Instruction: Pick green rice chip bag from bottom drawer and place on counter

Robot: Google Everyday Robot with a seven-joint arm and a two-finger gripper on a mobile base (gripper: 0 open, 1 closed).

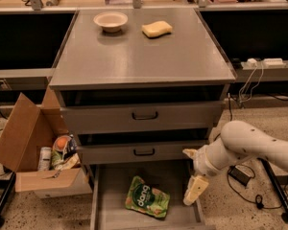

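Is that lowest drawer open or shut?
Open: bottom drawer is pulled out, green rice chip bag lying inside; gripper hovers at its right wall.

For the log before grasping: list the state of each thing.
Lowest wide grey drawer: pulled open.
Two upper grey drawers, black handles: shut.
Crinkly green snack bag: lying flat in the open drawer.
Brown cardboard box: flaps open.
Cream two-finger gripper: by the drawer's right wall, clear of the bag.

Green rice chip bag (147, 197) flat in open bottom drawer (111, 191); claw (194, 191) at drawer's right wall.
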